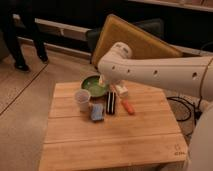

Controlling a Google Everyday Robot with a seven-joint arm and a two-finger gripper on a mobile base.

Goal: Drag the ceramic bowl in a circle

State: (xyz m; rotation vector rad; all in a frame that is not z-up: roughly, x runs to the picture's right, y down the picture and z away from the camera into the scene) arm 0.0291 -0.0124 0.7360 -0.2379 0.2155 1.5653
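The ceramic bowl (91, 85), glossy green inside with a darker outside, sits at the back middle of the wooden table (110, 142). My white arm reaches in from the right and bends down over the bowl's right rim. The gripper (112, 88) hangs high above the table, partly hidden under the arm's wrist. A small white cup (82, 99) stands right in front of the bowl, to its left.
A blue sponge (97, 112), a black flat object (111, 103) and an orange object (128, 106) lie close in front of the bowl. A tan board (135, 42) leans on a dark chair behind the table. A person's legs (20, 35) stand at the far left.
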